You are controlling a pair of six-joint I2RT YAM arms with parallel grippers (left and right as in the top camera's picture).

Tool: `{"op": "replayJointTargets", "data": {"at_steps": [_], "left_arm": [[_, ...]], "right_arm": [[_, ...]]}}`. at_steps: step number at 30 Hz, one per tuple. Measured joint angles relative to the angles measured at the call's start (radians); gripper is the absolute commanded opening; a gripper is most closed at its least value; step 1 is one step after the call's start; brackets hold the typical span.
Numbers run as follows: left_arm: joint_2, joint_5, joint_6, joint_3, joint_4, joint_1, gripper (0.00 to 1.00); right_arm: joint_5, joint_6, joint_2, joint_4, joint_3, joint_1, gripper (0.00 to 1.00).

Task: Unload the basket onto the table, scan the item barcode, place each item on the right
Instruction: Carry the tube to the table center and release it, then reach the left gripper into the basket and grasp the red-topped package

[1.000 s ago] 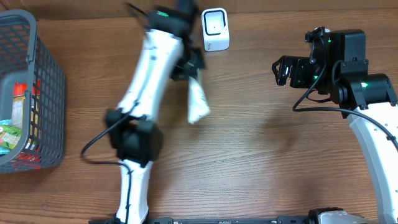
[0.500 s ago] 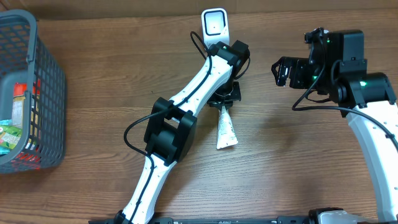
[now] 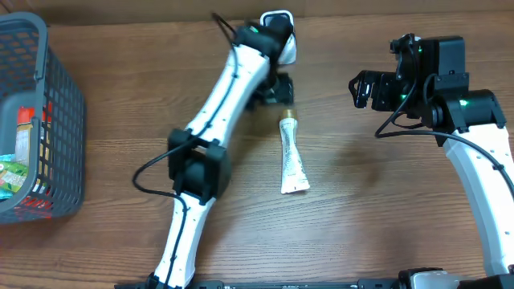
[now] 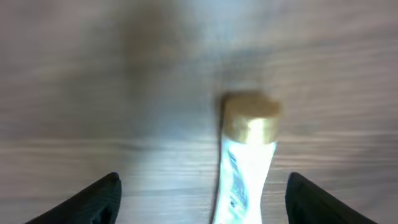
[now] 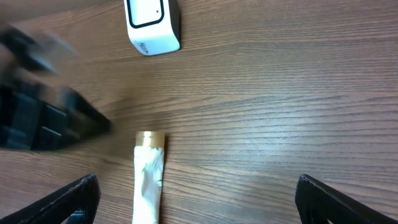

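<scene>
My left gripper [image 4: 202, 202] has its 2 fingers [image 4: 99, 199] spread wide and holds nothing. The tube [image 4: 245, 168] lies flat on the table [image 4: 93, 93] below me, and neither finger touches it. Its gold cap [image 4: 250, 118] points toward the white scanner [image 3: 279, 24] at the far edge. 1 second ago the tube hung from my clamped jaws by the scanner, and 0.5 seconds ago I was laying it down where it now rests. Since then I have let go and drawn back toward the scanner. Further off, my right gripper [image 3: 363, 88] hovers with its jaws fully apart and empty, unchanged.
</scene>
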Motion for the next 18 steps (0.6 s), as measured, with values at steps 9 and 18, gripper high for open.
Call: {"op": "replayJointTargets", "data": {"at_steps": [9,18], "left_arm": [[-0.257,-0.014,0.16,0.349,-0.046,0.235,0.89],[-0.478,-0.144,0.198,0.407,-0.089,0.603,0.83]], "right_arm": [[0.0,0.0,0.0,-0.015,0.0,0.0,1.0],[0.0,0.0,0.0,-0.017,0.0,0.0,1.0]]}}
